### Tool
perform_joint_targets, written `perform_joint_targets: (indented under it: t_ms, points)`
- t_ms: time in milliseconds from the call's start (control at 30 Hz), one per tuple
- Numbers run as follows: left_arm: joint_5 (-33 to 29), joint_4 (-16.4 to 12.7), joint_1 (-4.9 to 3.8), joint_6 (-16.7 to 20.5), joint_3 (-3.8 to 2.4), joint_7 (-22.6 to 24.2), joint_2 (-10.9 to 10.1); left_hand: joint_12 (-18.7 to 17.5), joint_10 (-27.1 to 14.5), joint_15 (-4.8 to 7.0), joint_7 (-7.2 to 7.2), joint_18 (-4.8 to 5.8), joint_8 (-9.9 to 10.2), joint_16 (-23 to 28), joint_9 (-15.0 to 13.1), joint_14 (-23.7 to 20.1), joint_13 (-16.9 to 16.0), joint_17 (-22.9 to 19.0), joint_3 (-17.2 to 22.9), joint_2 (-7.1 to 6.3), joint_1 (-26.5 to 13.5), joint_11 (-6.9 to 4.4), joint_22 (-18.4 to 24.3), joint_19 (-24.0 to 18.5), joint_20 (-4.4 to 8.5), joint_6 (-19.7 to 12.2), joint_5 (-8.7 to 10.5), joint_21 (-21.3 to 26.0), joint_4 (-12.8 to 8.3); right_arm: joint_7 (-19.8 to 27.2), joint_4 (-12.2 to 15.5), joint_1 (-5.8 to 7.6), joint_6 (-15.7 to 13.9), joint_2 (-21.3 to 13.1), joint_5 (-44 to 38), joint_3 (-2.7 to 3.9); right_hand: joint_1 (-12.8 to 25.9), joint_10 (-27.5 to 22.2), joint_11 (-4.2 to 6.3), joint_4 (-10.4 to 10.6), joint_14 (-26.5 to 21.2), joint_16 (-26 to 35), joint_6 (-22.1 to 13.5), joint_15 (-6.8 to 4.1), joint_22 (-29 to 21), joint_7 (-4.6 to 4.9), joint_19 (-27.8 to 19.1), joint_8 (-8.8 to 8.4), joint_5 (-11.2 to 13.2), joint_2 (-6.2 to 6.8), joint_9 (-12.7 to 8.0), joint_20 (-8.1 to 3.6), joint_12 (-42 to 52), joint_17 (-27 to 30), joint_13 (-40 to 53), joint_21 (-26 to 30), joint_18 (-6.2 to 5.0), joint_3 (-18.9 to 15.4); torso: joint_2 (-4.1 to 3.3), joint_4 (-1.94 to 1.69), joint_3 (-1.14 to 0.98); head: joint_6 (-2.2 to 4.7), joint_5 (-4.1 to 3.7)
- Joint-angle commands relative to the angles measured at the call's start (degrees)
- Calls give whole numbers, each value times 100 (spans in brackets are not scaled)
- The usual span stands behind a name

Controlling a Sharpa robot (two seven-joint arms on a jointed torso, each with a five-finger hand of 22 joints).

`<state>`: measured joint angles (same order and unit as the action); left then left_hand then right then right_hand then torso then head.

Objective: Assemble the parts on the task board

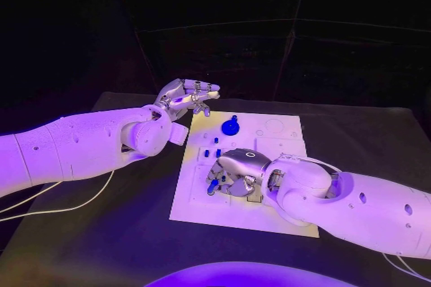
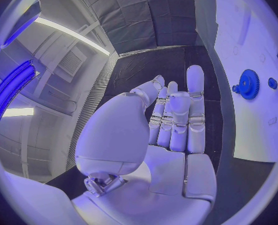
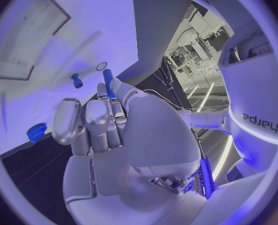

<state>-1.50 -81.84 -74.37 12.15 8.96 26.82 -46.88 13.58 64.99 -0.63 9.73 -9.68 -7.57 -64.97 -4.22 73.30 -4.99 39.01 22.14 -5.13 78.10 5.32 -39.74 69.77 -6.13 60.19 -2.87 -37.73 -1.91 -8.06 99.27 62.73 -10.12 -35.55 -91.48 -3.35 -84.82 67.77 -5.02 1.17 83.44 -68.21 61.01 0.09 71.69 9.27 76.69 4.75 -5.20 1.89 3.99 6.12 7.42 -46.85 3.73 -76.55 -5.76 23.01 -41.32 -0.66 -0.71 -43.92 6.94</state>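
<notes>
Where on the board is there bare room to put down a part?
The near strip of the board, below the right hand, is bare. The far right corner, beside the blue gear, has only recesses. The middle is crowded: small blue pegs stand there under the right hand, which holds a blue peg.

The left hand is hovering raised with fingers loosely apart, holding nothing, while the right hand is curling downward, pinching a blue peg.

A robotics lab: black-draped table under ceiling strip lights, equipment racks behind.
</notes>
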Motion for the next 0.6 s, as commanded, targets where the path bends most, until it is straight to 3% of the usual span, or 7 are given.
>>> perform_joint_targets:
  t_ms: [33,600]
  points:
    - [-13,2,-7,-70,-4,38,9,35,-31,3,-1,-78,-20,18,1,-40,-6,-5,-31,19,-31,9,6,-24,-16,-45,-15,22,-8,-102,-13,3,241,29,-266,0,12,32,-10,8,18,-27,10,10,-9,26,-20,-15,-25,24,-2,19,-35,3,0,-5,106,42,1,-3,2,-7,6]
    - [-13,-3,-7,-72,-4,30,-5,42,-35,3,-1,-78,-23,21,0,-45,-7,-15,-34,20,-34,9,9,-23,-17,-47,-14,26,-9,-338,-92,-3,386,167,-485,-3,36,38,-10,10,19,-37,15,12,-8,26,-22,-14,-23,27,0,22,-41,-12,2,-6,106,52,1,-5,6,-51,43]
